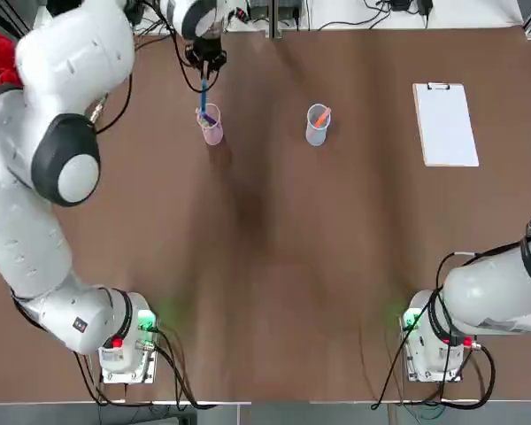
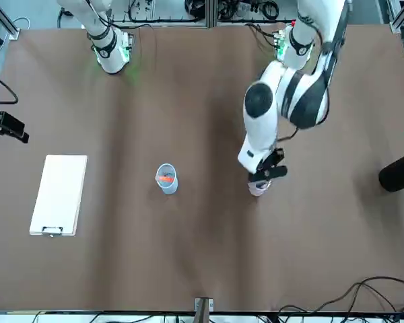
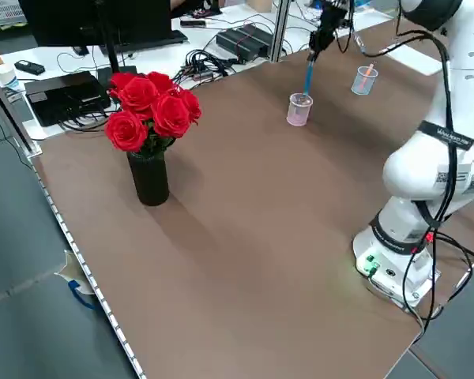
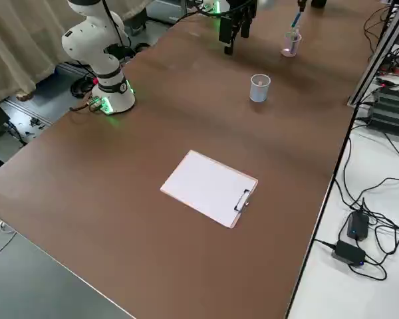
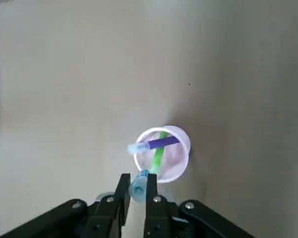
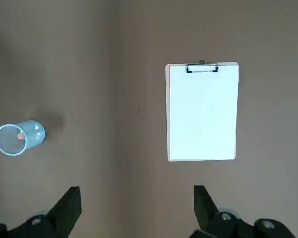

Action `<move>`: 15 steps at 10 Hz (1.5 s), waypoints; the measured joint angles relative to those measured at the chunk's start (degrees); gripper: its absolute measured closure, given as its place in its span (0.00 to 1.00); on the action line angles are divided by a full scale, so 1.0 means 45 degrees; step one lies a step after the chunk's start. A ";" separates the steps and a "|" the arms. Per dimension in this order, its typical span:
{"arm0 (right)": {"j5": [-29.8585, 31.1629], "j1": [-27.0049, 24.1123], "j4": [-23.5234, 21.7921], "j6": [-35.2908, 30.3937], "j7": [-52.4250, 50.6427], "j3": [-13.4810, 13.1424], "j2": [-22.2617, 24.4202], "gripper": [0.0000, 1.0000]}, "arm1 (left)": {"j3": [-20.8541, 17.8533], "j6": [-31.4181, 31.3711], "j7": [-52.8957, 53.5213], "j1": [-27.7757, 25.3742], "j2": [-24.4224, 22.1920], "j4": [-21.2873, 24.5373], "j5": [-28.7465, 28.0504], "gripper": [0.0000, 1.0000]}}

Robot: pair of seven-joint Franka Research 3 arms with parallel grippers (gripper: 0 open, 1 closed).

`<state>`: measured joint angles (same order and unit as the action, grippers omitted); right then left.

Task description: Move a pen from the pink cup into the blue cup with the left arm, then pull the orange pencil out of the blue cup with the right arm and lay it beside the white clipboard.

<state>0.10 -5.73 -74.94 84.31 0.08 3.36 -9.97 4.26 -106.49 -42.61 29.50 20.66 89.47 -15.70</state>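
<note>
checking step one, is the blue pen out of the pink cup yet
Yes: the shut left gripper holds the blue pen upright, its lower end already out, above the pink cup.

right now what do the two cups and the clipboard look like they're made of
Pink cup: looks like thin translucent plastic, since the pens inside show through its wall. Blue cup: likewise see-through tinted plastic, the orange pencil visible inside. White clipboard: a flat matte white board, plastic or coated hardboard, hard to tell which, with a dark clip at one end that looks like metal.
</note>
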 joint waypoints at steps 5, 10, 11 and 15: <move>0.0000 0.0000 0.0000 -0.0001 0.0000 -0.0001 0.0000 0.00 | 0.1335 0.0701 -0.1992 0.0151 -0.0707 -0.1388 0.1684 0.83; 0.0000 0.0000 -0.0002 -0.0009 0.0000 -0.0004 0.0000 0.00 | 0.2038 -0.0810 -0.5286 0.1396 0.0276 -0.2479 0.1768 0.83; 0.0000 0.0000 -0.0001 -0.0009 0.0000 -0.0004 0.0000 0.00 | 0.2039 -0.1722 -0.5982 0.1664 0.0693 -0.2645 0.1768 0.83; 0.0001 -0.0001 -0.0003 -0.0016 0.0000 -0.0014 0.0000 0.00 | 0.2034 -0.4519 -0.7080 0.1889 0.2198 -0.3446 0.1769 0.83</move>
<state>0.11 -5.74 -74.95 84.24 0.08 3.30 -9.97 13.41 -126.82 -74.47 38.00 30.55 73.96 -7.74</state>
